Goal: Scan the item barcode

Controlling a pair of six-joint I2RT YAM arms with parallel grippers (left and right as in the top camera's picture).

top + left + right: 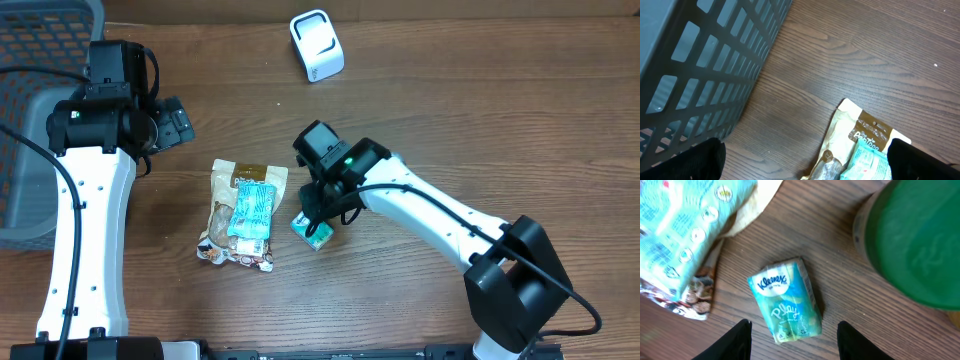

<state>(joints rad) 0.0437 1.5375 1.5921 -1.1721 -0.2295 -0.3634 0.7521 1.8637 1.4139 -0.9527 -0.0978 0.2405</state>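
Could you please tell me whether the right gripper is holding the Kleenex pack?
No, the pack lies on the table, clear of the open right gripper.

Kleenex tissue pack (786, 300): teal-green, flat, label up, mid-worktop (450, 120). White scanner (317, 45): upright near the far edge.

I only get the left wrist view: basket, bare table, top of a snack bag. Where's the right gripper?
Observer: The right gripper is over a Kleenex pack lying just right of the bag.
Operator: Gripping it?
Observer: No. Its fingers straddle the pack, apart from it.
Operator: Any scanner?
Observer: A white device stands on the table's far side; I can't confirm it's the scanner.
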